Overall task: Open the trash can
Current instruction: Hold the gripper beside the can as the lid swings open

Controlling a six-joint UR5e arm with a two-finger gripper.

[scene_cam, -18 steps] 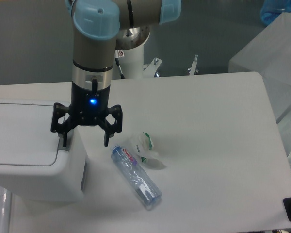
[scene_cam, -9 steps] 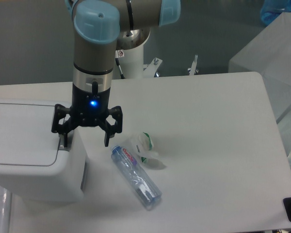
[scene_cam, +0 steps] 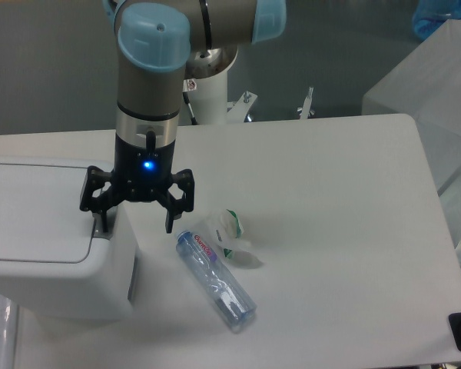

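While the flat white lid still lies closed on the large white boxy plastic trash can (scene_cam: pixel 38 254), the task looks barely begun: the bin is shut and the opening itself is left to do. The black two-finger gripper (scene_cam: pixel 135 218) hangs from the arm with its fingers spread apart and nothing between them. One fingertip (scene_cam: pixel 101 223) sits at the lid's near corner, where a small grey tab seems to lie, though contact there cannot be told for sure; the other finger hangs beyond the bin's side wall, over the table. The trash can lies mostly to the side of and below the gripper, filling the picture's left edge. My judgement is that a press on that tab is the step in hand.

Just past the free finger, on the smooth white table (scene_cam: pixel 330 200), lie a clear plastic bottle (scene_cam: pixel 216 280) with a blue cap and a crumpled white wrapper (scene_cam: pixel 230 234), touching or nearly so. Behind the gripper stands the arm's white pedestal, with a grey floor beyond; far off to the side sits a translucent white box (scene_cam: pixel 430 84).
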